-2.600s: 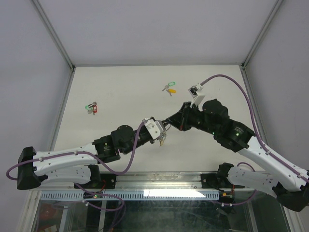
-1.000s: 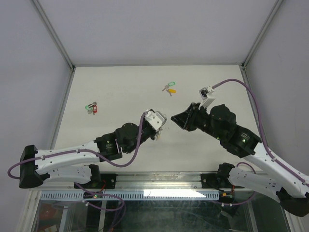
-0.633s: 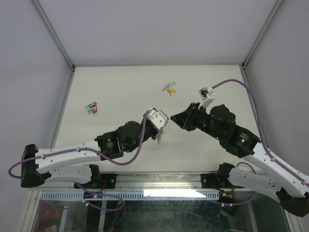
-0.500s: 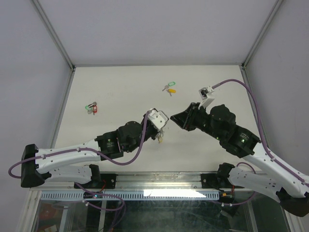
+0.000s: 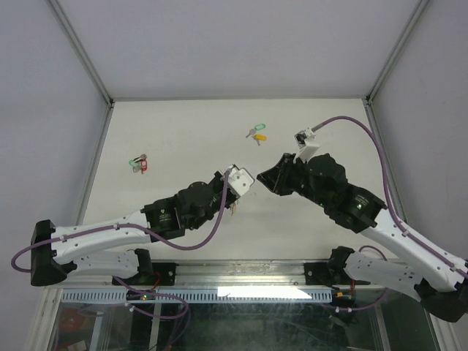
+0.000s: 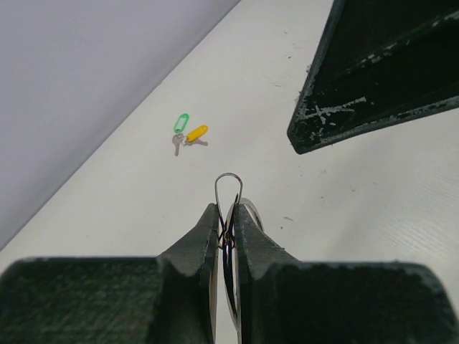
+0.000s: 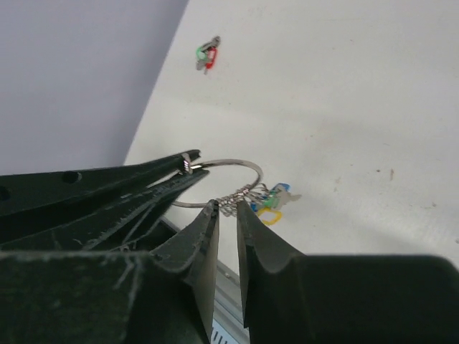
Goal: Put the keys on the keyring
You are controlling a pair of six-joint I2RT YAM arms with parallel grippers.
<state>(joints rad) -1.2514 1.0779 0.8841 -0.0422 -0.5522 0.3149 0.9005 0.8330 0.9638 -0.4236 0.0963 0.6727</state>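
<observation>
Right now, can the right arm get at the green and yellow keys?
Probably yes: the keys lie a little beyond the right gripper with nothing between them; it must first turn from the keyring.

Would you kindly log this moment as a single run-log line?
left gripper: shut on keyring | right gripper: tips near keyring, empty | green and yellow keys: loose on table

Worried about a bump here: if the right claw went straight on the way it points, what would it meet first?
Probably the keyring, pinched in the left claw: its wire sits in line with the tips of the right claw. They are not touching.
</observation>
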